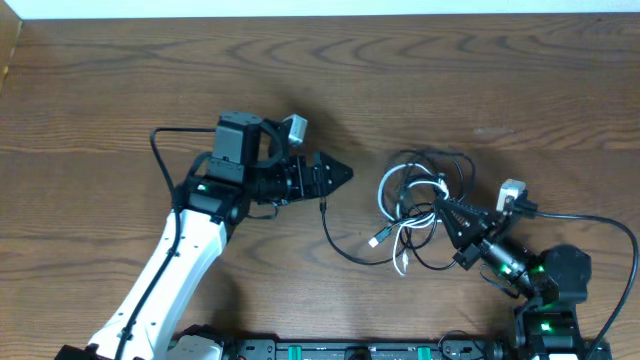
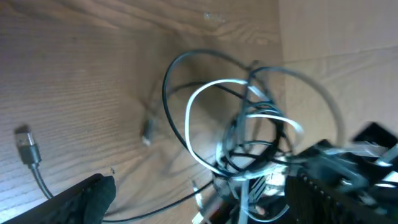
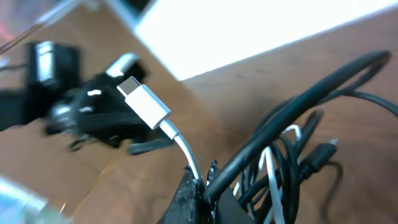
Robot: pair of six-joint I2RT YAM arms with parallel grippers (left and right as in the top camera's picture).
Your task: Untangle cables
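Loosely knotted, the cables lie right of the table's middle, black cords and one white. The right gripper pinches the bundle's edge; the left gripper gapes wide, holding nothing. Cords look light, limp, likely snagging; grasp near a plug, where it is stiffest. No readable writing anywhere.

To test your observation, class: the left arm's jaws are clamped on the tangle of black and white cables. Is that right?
Not quite. It is the right gripper whose jaws are clamped on the cables. The overhead view shows it at the tangle, with the left gripper apart from it. The cables are black and white, as stated.
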